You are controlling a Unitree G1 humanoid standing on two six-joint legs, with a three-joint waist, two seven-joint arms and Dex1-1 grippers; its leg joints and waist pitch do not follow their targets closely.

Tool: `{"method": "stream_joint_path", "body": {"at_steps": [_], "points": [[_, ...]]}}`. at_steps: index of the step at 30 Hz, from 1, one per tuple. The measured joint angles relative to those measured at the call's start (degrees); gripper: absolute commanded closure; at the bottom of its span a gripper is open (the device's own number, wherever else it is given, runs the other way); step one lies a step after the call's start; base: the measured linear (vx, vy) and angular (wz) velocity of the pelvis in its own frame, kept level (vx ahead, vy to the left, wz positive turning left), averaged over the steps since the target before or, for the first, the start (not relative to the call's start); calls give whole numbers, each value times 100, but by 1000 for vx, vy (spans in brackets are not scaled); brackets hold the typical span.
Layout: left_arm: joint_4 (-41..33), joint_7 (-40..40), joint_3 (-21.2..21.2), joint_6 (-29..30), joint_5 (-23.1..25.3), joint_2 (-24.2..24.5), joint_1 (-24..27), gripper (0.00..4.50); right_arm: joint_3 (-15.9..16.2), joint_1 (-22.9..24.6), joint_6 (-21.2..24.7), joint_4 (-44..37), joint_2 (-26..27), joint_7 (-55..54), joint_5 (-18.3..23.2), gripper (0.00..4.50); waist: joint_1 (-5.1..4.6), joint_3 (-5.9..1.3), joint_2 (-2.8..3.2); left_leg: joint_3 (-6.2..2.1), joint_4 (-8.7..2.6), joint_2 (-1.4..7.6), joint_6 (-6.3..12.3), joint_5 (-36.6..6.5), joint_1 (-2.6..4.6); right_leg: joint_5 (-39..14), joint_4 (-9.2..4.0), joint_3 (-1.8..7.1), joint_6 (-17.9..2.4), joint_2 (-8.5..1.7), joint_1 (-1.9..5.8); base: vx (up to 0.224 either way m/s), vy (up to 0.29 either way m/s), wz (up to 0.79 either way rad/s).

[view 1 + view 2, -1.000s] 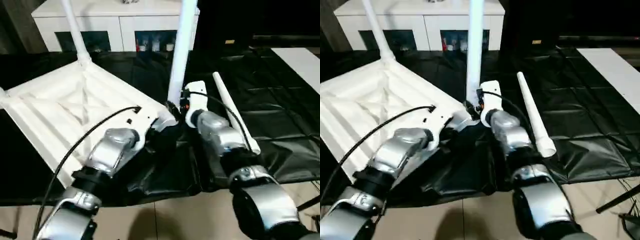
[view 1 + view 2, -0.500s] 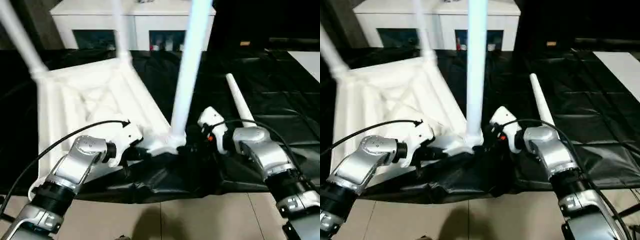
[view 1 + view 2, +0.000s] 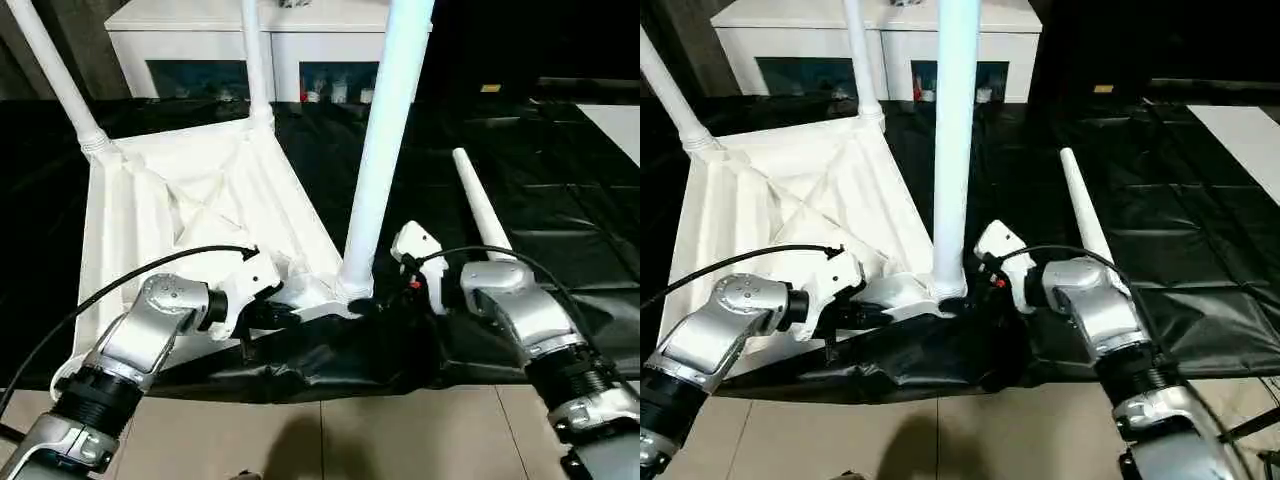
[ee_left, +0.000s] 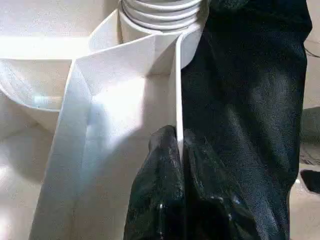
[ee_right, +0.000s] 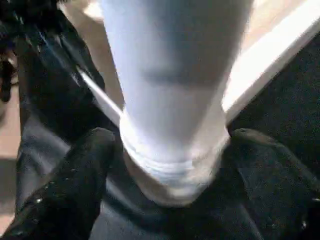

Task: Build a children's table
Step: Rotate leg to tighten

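Left eye view: the white table top [image 3: 190,215] lies upside down on the black-covered table [image 3: 560,200], ribbed underside up, near corner at the table's front edge. Three legs stand in corner sockets: two far ones and the near leg [image 3: 385,140]. A fourth, loose leg [image 3: 482,207] lies on the black cover, just beside the right forearm. The left gripper [image 3: 272,312] sits at the top's near edge, likely bracing it so the top does not slide or turn. The right gripper [image 3: 372,303] is at the base of the near leg.

Right eye view: same layout. The white cabinet [image 3: 880,45] stands behind the table. One corner of the top, nearest the left arm, has no leg; the loose leg probably belongs there.

Left wrist view: the two black fingers [image 4: 155,200] are pressed together on a thin upright rib of the top's rim [image 4: 176,85], pinching it just below the ringed corner socket [image 4: 160,12].

Right wrist view: the black fingers [image 5: 85,165] straddle the leg's base collar [image 5: 172,170], one on each side, apparently touching it. Judged a grip for seating or twisting the leg home.
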Motion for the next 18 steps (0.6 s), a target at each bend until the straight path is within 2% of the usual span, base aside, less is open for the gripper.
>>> {"method": "stream_joint_path", "body": {"at_steps": [3,4,7,9,18], "points": [[0,-7,0,-2,0,0,2,450,-29,-30,-117,167,108,-76,9,87,1,0,0,0,6,0,-1,-1,-1,0,2,0,0,0,0,0,0,0],[1,-7,0,-2,1,0,2,450,-29,-30,-155,209,152,-99,8,118,0,0,0,0,6,0,-1,-1,-1,0,2,0,0,0,0,0,0,0],[0,-7,0,-2,1,-2,2,450,-27,-58,-260,323,216,-158,-5,132,5,0,0,-1,7,0,0,0,-2,0,3,0,0,0,0,0,0,0],[1,-7,0,-2,2,-1,2,450,-27,-75,-324,377,225,-157,-18,159,3,0,-1,-1,9,0,0,0,-2,0,5,0,0,0,0,0,0,0],[18,82,7,-2,12,-21,7,450,-82,-100,-512,580,363,-281,-59,177,-15,-1,-2,-2,26,4,-1,-1,2,0,28,0,0,0,0,0,0,0]]}}
